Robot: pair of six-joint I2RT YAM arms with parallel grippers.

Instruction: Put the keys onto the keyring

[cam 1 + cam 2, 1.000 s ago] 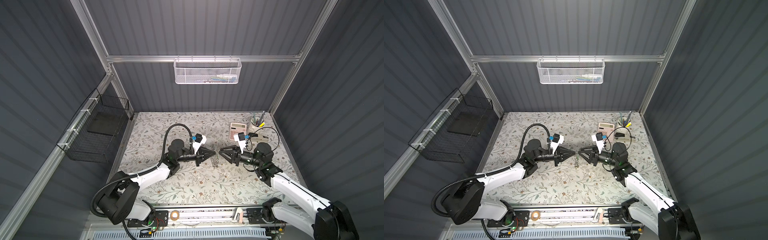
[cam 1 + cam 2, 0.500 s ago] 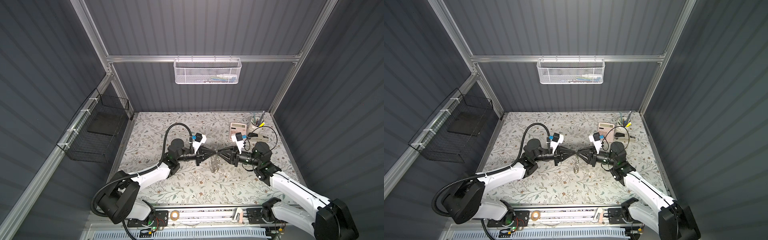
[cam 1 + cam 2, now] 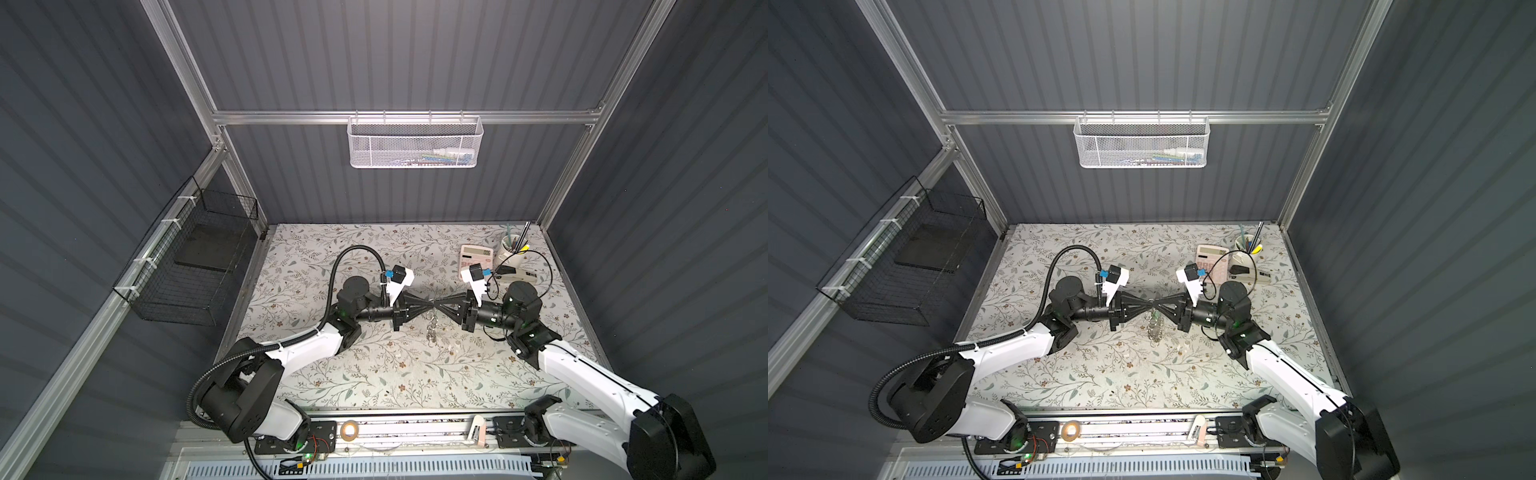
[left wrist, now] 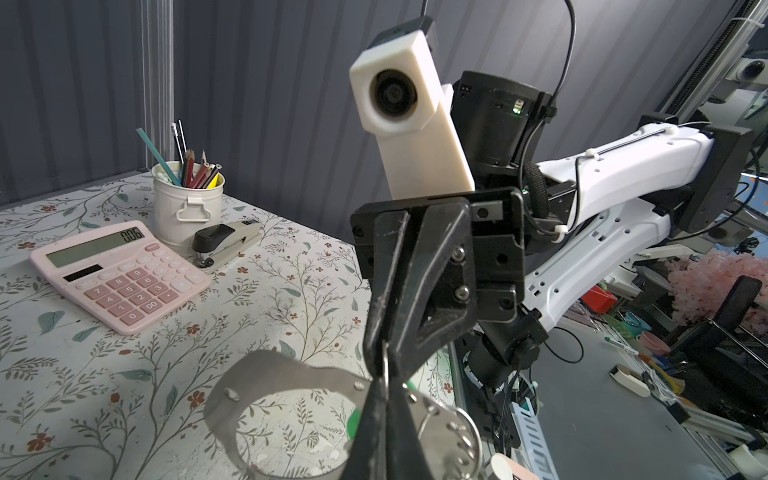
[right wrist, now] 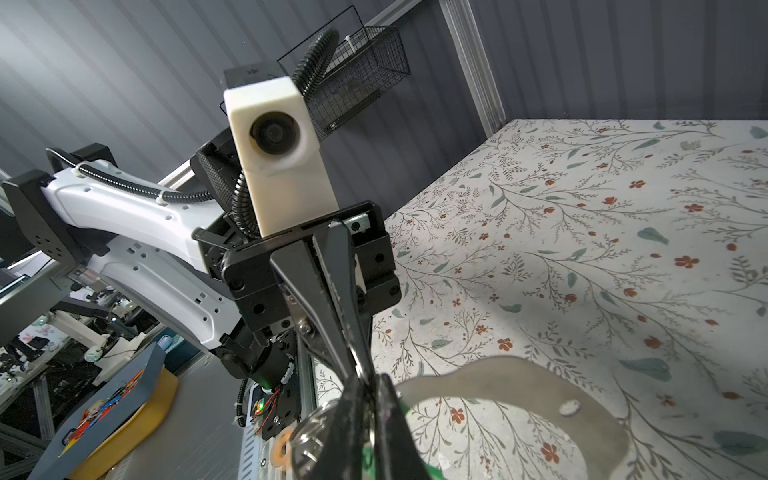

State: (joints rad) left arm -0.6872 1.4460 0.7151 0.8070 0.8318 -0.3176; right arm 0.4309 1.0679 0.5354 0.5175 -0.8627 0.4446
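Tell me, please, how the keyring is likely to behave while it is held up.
The keyring will probably swing: in both top views its silvery pieces dangle loosely below where it is held. In the wrist views its hoop looks like thin bare metal, so likely stiff, light and slippery to pinch.

Visible are 2 tools, 1 keyring, 1 calculator, 1 stapler, 2 baskets.
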